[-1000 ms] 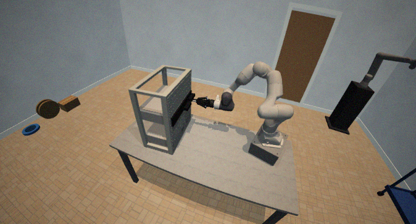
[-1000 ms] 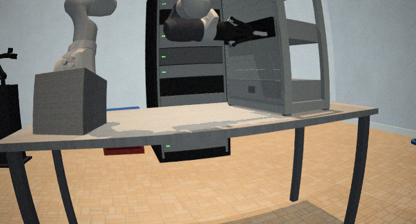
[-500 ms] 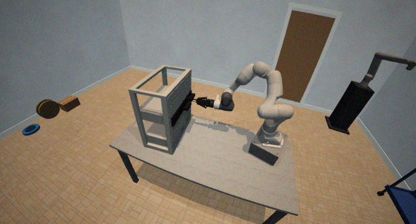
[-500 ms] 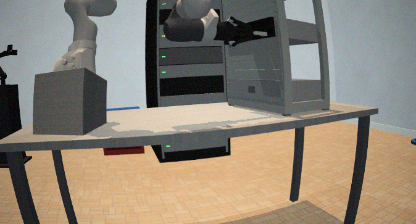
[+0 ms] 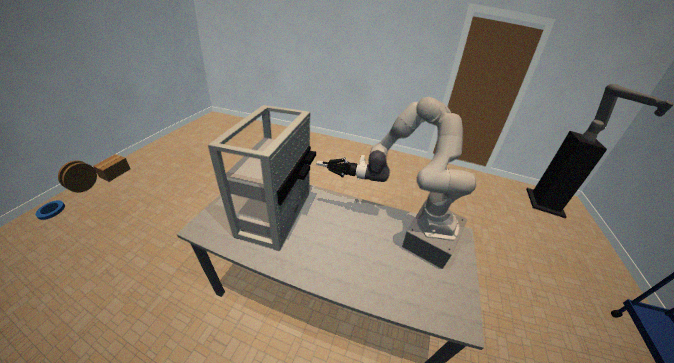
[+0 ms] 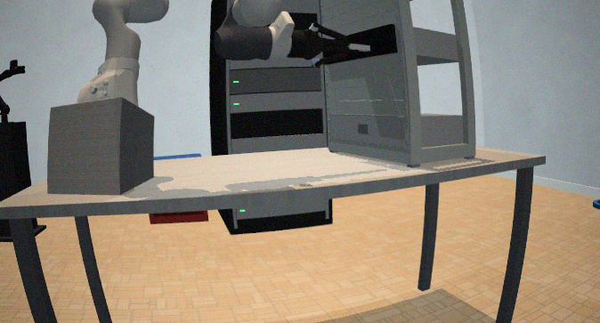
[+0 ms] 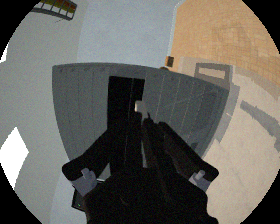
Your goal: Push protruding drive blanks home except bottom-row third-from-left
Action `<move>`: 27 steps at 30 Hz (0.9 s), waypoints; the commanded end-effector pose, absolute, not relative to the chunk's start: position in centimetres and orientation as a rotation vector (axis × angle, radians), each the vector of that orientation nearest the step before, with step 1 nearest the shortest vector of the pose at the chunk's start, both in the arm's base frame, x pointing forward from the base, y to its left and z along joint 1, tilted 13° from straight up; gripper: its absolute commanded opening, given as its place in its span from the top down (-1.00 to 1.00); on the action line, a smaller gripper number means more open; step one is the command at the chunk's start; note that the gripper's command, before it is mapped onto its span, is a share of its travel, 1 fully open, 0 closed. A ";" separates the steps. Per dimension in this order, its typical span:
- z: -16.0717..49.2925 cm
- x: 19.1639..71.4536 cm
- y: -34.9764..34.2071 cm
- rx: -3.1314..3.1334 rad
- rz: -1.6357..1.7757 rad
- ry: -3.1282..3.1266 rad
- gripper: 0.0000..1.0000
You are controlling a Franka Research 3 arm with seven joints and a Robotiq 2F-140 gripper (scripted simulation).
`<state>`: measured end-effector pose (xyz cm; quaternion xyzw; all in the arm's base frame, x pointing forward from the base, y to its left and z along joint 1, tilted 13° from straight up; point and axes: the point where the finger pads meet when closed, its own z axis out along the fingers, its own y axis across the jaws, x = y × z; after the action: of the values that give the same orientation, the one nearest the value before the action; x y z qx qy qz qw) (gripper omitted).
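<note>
From where I sit, the grey open-frame rack [image 6: 411, 74] loses its top to the exterior picture's upper edge. The dark chassis front [image 7: 127, 106] is too blurred to count blanks, and my closed black tool [image 7: 143, 123] covers its middle.
</note>
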<state>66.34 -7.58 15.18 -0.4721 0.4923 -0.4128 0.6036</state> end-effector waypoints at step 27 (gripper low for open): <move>19.0 65.8 -7.5 -1.083 -0.960 1.123 1.00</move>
<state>64.61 -7.90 19.13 -0.4673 0.4822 -0.4204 0.6103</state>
